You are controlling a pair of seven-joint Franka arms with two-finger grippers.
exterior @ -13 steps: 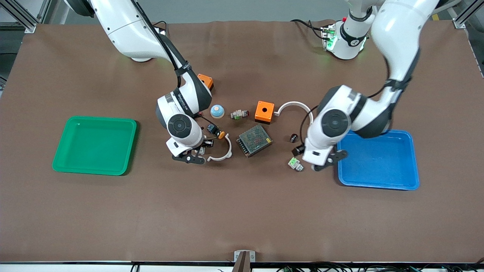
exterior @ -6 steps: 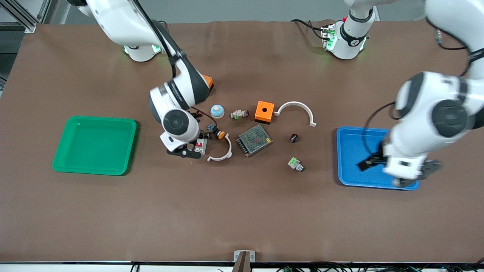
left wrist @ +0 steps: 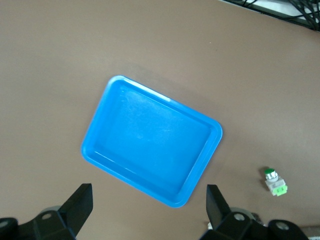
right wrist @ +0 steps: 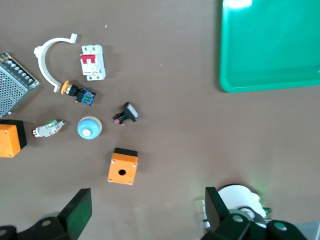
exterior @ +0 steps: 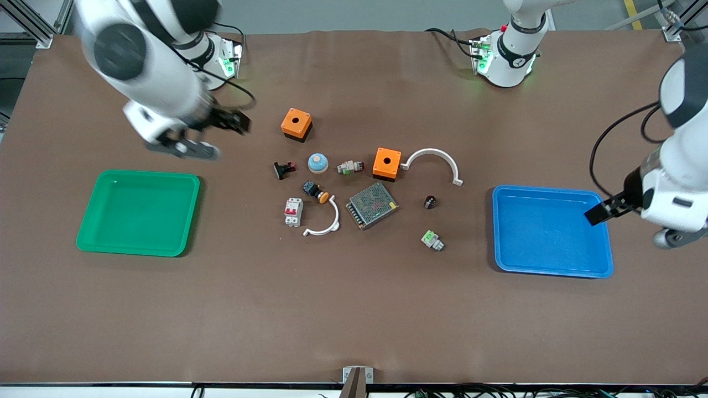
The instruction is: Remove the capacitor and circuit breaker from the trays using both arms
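Currently we log both grippers raised, jaws spread wide, holding nothing. Left gripper [exterior: 628, 221] hangs over the blue tray's [exterior: 500, 232] rim at the left arm's end; right gripper [exterior: 207, 135] hangs over bare mat at 1 o'clock of the green tray [exterior: 88, 232]. Breaker [exterior: 293, 211] lies at 9 o'clock of the mesh power supply [exterior: 373, 205], capacitor [exterior: 430, 202] at 3 o'clock of it.

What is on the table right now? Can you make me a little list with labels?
capacitor: on the table, between mesh box and blue tray
breaker: on the table, beside a white arc clip
blue tray: holds nothing
green tray: holds nothing
left gripper: open, holds nothing, over the blue tray's edge
right gripper: open, holds nothing, over bare table
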